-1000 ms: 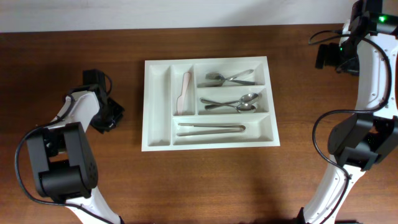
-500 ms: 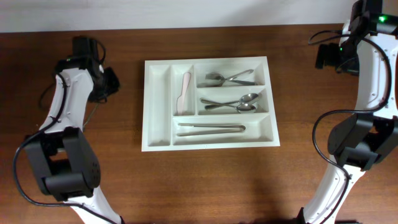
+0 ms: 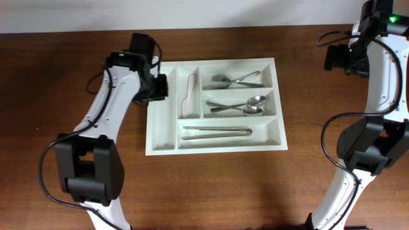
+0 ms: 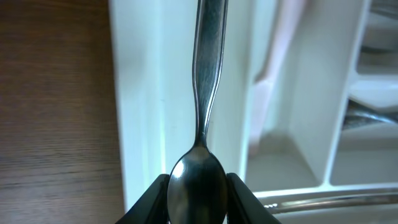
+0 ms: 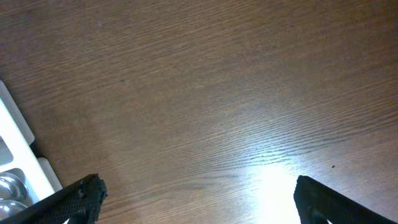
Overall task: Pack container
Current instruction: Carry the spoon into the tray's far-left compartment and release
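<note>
The white cutlery tray point(image 3: 162, 121) lies flat in the middle of the wooden table point(image 3: 77, 185), its two narrow compartments on the left and three wide ones stacked on the right. The left gripper point(image 3: 156, 89) is at the tray's far left corner. In the left wrist view its fingers point(image 4: 245, 196) are nearly closed on the bowl of a steel spoon point(image 4: 208, 93), whose handle points away over the leftmost narrow compartment. Whether the spoon touches the tray cannot be told. A pale pink plastic knife point(image 3: 190, 96) lies in the second narrow compartment, just right of the spoon. The far wide compartment holds steel utensils point(image 3: 236, 80), the middle one holds spoons point(image 3: 246, 105), and the near one holds a long steel piece that looks like tongs point(image 3: 217, 131). The right gripper point(image 5: 199, 202) is well apart from the tray at the table's far right, its fingers spread wide over bare wood with nothing between them.
</note>
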`<state>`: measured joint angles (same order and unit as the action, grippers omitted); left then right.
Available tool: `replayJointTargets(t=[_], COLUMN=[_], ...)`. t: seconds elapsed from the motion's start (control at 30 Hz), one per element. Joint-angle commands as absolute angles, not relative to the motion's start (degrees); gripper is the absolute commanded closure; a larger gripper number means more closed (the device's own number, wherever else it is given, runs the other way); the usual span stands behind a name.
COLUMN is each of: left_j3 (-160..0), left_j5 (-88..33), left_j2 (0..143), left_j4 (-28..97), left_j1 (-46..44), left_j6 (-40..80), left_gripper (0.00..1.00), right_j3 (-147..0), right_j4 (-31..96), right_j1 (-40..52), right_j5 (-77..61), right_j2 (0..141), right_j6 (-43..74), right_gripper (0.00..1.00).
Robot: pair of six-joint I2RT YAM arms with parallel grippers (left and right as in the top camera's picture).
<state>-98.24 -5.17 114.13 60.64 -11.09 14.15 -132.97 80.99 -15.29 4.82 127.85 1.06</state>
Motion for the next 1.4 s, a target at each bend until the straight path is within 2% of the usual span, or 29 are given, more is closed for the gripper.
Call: replayJointTargets(t=[0.0,0.5,0.53,0.6,0.63,0.7,0.8,1.0,1.23,1.37], left_j3=[-98.54,-90.26,-90.26,-90.26,-90.26,-90.3,-91.18,-98.83,-112.77,-115.2], left_j5=[-2.76,-1.76,-1.76,-1.74,-1.72,-1.69,-1.69,-1.72,-1.21,2.02], left_j2=[114.65,117.43,117.43,117.43,117.43,117.43,117.43,117.38,117.34,117.34], left_j4=[60.45,55.75,55.55,55.37,55.27,54.68,53.87,56.82,64.77,69.82], left_j1=[-12.25,-12.34,-12.34,-12.34,-12.34,-12.25,-12.05,-9.82,-4.45,-0.27], left_j6=[16.19,19.9,19.9,19.9,19.9,19.86,19.86,19.68,19.68,20.47], left_gripper=[0.98,0.98,0.91,0.51,0.37,0.22,0.09,0.08,0.09,0.09], right_j3=[-133.29,-133.29,-133.29,-133.29,-133.29,-133.29,-133.29,-133.29,-133.29,-133.29], right_j4=[81.03,81.03,81.03,81.03,81.03,81.03,81.03,81.03,81.03,81.03], right_j1=[-15.03,-14.98,-15.0,-15.03,-15.03,-15.03,-15.03,-15.03,-15.03,-15.03], right_j5=[4.69,4.71,4.71,4.71,4.69,4.71,4.71,4.71,4.69,4.69], right_j2=[126.21,126.21,126.19,126.21,126.21,126.21,126.21,126.21,126.21,126.21], right_j6=[0.84,0.84,0.84,0.84,0.84,0.84,0.84,0.84,0.84,0.84], right_gripper=[0.01,0.01,0.01,0.01,0.02,0.01,0.01,0.01,0.01,0.02])
